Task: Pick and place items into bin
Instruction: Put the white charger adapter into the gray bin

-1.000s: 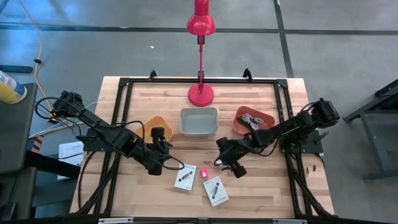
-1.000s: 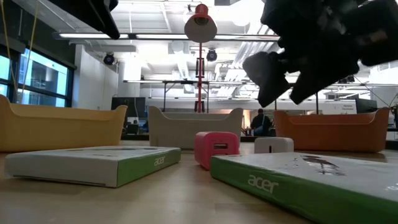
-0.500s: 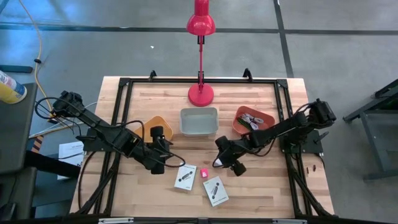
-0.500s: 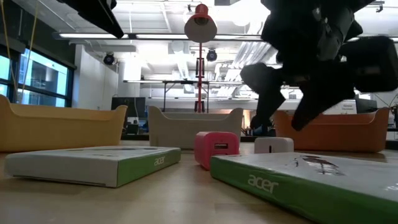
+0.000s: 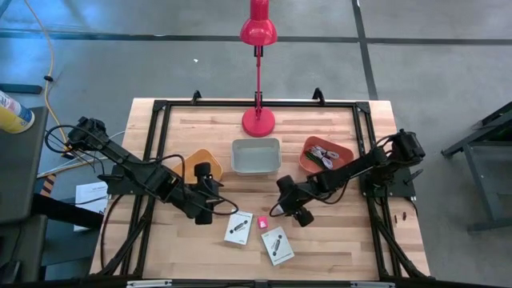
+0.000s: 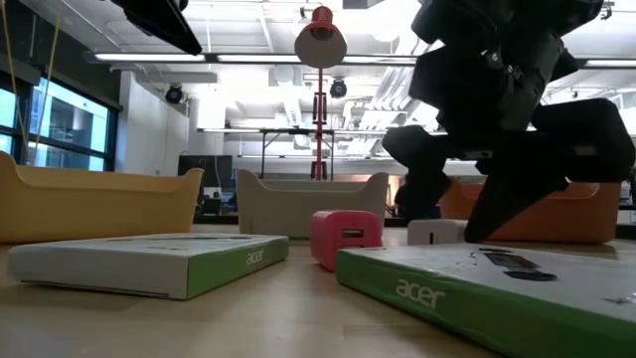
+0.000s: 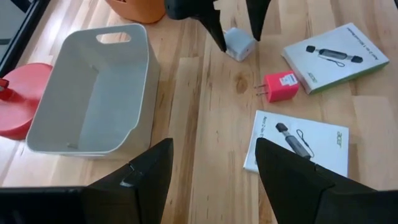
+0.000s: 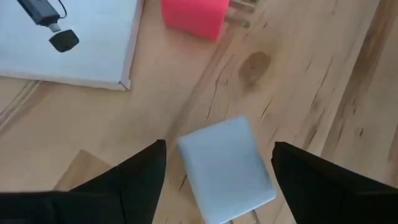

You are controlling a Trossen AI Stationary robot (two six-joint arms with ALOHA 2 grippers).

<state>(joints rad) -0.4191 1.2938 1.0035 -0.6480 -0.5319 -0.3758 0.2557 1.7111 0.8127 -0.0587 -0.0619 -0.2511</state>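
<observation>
A white cube (image 8: pixel 227 168) lies on the wooden table, and my right gripper (image 8: pixel 219 177) stands open low over it, one finger on either side; no touch shows. From across the table the same cube (image 7: pixel 239 43) sits just below those fingertips. A pink cube (image 5: pixel 262 222) lies beside it, with two white cards with black print (image 5: pixel 238 228) (image 5: pixel 278 246) flat on the table nearer the front edge. My left gripper (image 7: pixel 211 168) hangs open and empty above the table, left of the cards (image 5: pixel 214 210). The grey bin (image 5: pixel 256 155) stands behind the items.
An orange bin (image 5: pixel 324 154) with small items stands right of the grey bin, and a yellow-orange bin (image 5: pixel 200 164) stands to its left. A red lamp (image 5: pixel 258 120) stands at the table's far edge. A black frame (image 5: pixel 160 108) runs round the tabletop.
My right gripper has come down toward the white cube and tipped more steeply, and the gap between its fingers has widened. The cube, the pink cube and the cards lie where they were.
</observation>
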